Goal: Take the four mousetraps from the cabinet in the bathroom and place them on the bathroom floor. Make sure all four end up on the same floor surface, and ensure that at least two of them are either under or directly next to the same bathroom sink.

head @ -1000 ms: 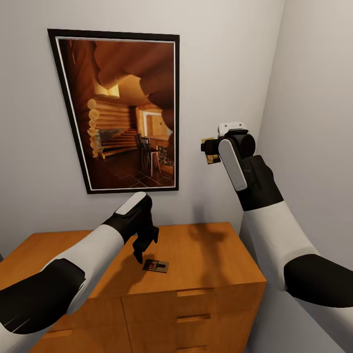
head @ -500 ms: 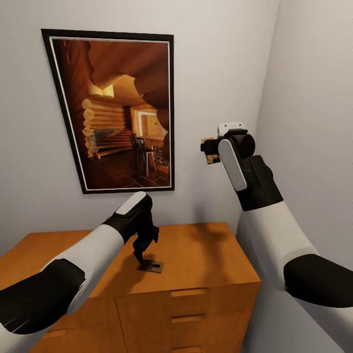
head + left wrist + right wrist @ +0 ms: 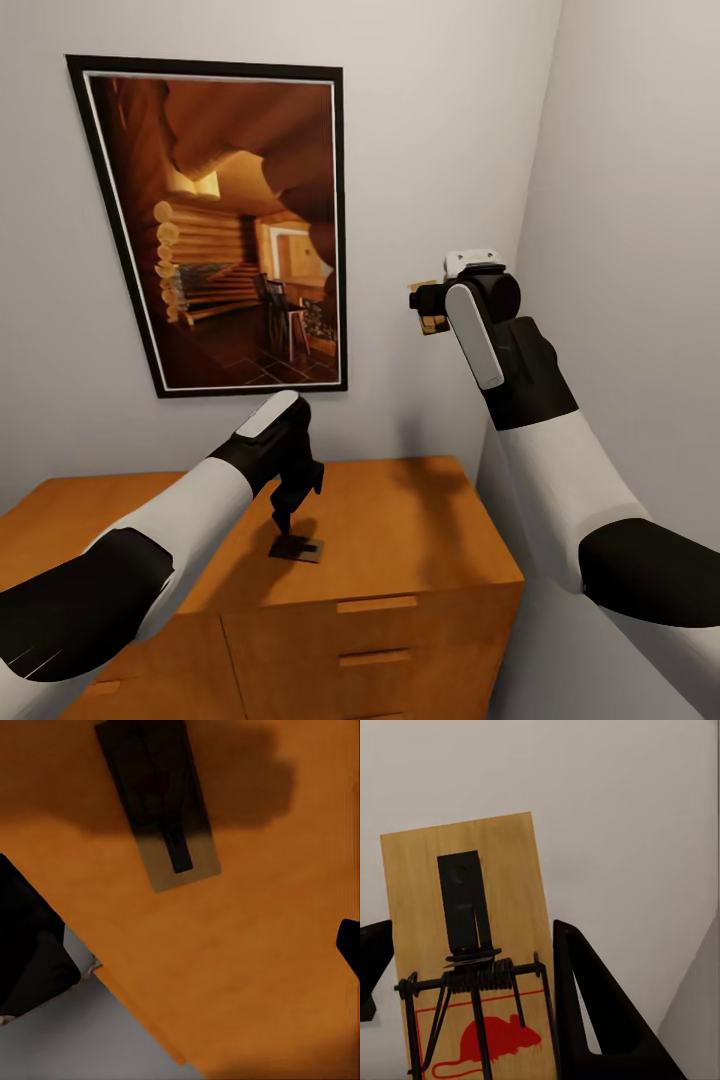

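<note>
Right gripper, centre-right of frame, raised by the wall, clamps a mousetrap across its long edges. Second mousetrap lies flat on the cabinet, lower centre, beneath the left gripper, fingers apparently spread. Light, stiff, thin board: pinch the edges, avoid the spring wire.

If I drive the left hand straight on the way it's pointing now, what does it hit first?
Most likely the small flat mousetrap lying on the orange-brown wooden cabinet top. The left hand points down at it and hangs just above. How much gap remains is hard to judge.
</note>
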Available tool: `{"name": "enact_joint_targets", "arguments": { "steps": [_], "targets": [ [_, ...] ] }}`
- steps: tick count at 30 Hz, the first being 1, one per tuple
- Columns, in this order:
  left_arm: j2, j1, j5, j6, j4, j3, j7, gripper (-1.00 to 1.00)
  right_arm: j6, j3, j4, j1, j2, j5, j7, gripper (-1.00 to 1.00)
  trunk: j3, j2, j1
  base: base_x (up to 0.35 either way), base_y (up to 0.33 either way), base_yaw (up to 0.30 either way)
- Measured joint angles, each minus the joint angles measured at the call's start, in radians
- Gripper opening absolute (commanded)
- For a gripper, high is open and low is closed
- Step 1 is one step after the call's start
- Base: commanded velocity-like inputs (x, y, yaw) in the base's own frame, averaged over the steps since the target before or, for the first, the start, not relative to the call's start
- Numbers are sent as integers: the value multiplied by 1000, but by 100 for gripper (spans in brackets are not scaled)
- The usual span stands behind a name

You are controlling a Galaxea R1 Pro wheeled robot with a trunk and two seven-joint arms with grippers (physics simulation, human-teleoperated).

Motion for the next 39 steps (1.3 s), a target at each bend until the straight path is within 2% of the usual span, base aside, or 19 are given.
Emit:
{"name": "enact_joint_targets", "arguments": {
  "steps": [9, 39],
  "targets": [
    [0, 0, -2, 0, 0, -1, 0, 100, 0, 0, 0, 0, 0, 0, 0, -100, 0, 0, 0, 137, -20, 0],
    [5, 0, -6, 0, -1, 3, 0, 100, 0, 1, 0, 0, 1, 0, 0, -100, 0, 0, 0, 22, 15, 0]
  ]
}}
